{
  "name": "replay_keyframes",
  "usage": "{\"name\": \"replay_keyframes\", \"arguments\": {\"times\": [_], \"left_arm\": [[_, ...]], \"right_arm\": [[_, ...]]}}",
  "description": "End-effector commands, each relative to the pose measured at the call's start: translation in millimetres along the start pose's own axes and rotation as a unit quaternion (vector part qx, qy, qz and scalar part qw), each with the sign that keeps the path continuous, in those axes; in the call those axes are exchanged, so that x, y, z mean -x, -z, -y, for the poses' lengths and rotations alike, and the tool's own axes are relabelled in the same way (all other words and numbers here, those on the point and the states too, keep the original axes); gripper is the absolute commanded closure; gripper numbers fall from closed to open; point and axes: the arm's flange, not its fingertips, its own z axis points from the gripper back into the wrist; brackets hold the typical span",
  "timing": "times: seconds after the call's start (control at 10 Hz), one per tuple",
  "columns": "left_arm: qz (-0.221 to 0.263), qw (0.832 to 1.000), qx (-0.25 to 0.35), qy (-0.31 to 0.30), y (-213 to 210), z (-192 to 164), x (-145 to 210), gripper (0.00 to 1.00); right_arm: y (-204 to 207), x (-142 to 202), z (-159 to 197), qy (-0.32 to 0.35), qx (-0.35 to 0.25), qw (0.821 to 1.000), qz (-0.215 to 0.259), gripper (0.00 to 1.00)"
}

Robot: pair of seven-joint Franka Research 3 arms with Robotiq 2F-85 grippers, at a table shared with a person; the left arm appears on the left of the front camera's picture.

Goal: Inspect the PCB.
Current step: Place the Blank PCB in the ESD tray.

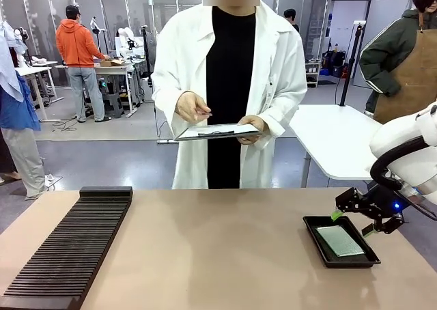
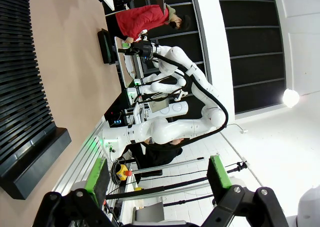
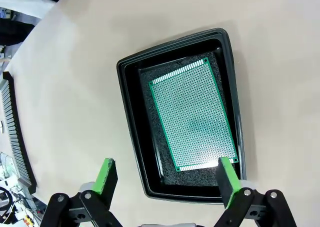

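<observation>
My right tool [image 1: 356, 216] hangs just above the far right part of the tan tabletop [image 1: 218, 248], its two green-padded fingers spread wide apart and holding nothing. Directly beneath it sits a shallow black rectangular tray [image 3: 131, 117], and flat inside that tray, on a dark foam lining, lies the PCB [image 3: 192, 113], a thin pale green rectangular board covered in a fine grid of dots with a brighter green border. In my right wrist view the board lies at a slant within the tray, one short edge close to my right-hand finger [image 3: 226, 179], while the other finger [image 3: 106, 174] stands outside the tray's rim over bare tabletop. Neither pad touches the board or the tray.

My left tool [image 2: 157, 179] is raised and rolled sideways, its green pads likewise parted and empty, pointed along the tabletop's edge. A long black ribbed rack [image 1: 65, 252] runs along the left side of the tabletop.

Across the tabletop a person in a white lab coat [image 1: 184, 71] stands holding a paper-topped clipboard [image 1: 217, 131] in one hand [image 1: 251, 127], the other hand [image 1: 192, 107] raised just above it.
</observation>
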Motion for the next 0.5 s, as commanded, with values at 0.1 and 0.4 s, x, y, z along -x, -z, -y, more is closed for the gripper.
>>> {"name": "replay_keyframes", "arguments": {"times": [0.1, 0.4], "left_arm": [[-0.001, 1.000, -0.004, -0.003, 1.0, 4.8, -1.2, 0.00], [-0.001, 1.000, -0.004, -0.003, 1.0, 4.8, -1.2, 0.00]], "right_arm": [[-74.4, 14.7, -19.3, 0.004, -0.076, 0.995, -0.065, 0.00], [-145.9, 34.9, 7.9, -0.002, -0.183, 0.970, -0.161, 0.00]]}}
